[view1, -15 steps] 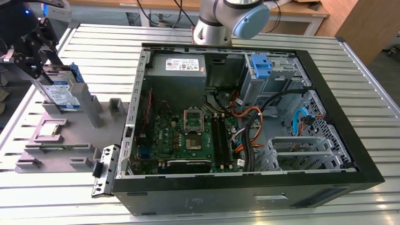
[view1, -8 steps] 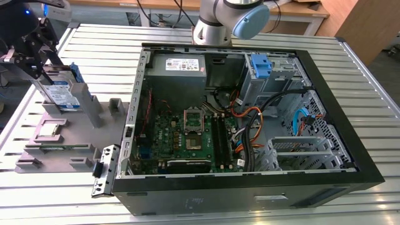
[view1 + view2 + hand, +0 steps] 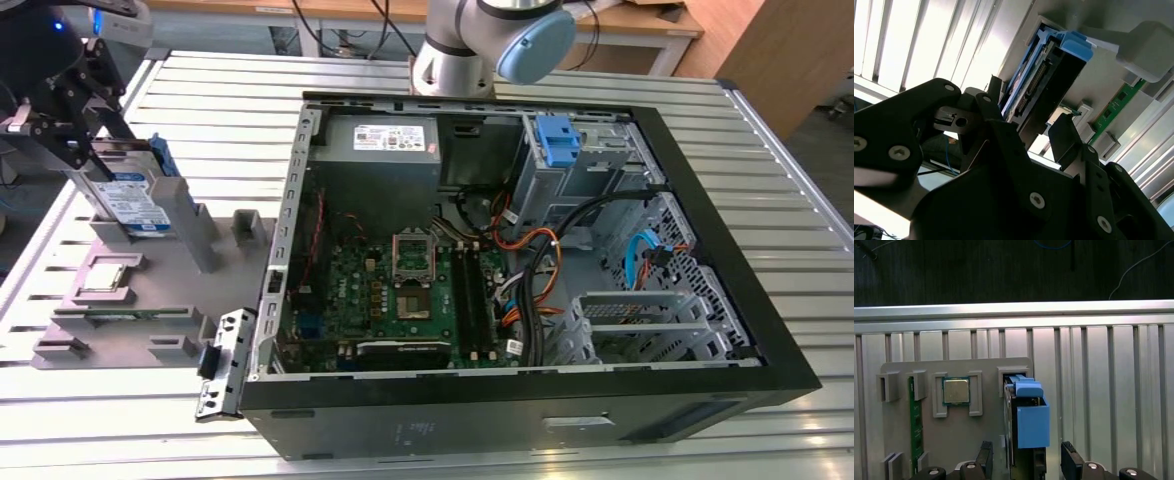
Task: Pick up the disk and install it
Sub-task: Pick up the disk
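The disk [image 3: 135, 203] stands on edge in a slot of the grey holder plate [image 3: 147, 290] at the exterior view's left, its blue-and-white label facing out. My black gripper [image 3: 94, 150] hangs right over its upper end. In both wrist views the disk [image 3: 1026, 420] [image 3: 1046, 82] shows its bright blue carrier edge, and the gripper [image 3: 1027, 457] [image 3: 1029, 131] straddles it. One finger [image 3: 985, 456] is on each side, with a small gap to the disk on both sides. The gripper is open.
The open computer case [image 3: 747, 330] lies at the exterior view's right, with a blue bracket [image 3: 554, 140] in its drive bay and a grey power-supply box [image 3: 394, 140]. On the holder plate sit a processor chip [image 3: 956, 391] and a green memory stick [image 3: 915, 425]. The slatted metal table [image 3: 747, 120] surrounds everything.
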Available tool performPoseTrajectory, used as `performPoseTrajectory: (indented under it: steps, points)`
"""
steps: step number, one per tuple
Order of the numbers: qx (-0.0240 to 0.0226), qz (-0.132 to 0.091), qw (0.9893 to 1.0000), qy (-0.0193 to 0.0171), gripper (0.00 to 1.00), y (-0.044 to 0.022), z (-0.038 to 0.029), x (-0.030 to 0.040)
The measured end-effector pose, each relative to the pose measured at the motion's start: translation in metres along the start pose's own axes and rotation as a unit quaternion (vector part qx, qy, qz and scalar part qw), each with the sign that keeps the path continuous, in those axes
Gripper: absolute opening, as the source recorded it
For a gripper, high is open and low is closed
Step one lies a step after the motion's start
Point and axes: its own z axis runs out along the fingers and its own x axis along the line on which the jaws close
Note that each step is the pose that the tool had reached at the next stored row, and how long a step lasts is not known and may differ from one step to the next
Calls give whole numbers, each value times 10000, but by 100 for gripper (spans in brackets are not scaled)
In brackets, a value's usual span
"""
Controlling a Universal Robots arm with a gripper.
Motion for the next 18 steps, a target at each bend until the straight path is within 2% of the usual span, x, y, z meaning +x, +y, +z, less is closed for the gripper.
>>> performPoseTrajectory:
  steps: [7, 8, 15, 16, 18]
  points:
    - [0, 0, 10000, 0, 63, 0, 0, 2]
    - [0, 0, 10000, 0, 56, 0, 0, 2]
    - [0, 0, 10000, 0, 55, 0, 0, 3]
    - [0, 0, 10000, 0, 48, 0, 0, 4]
    - [0, 0, 10000, 0, 48, 0, 0, 4]
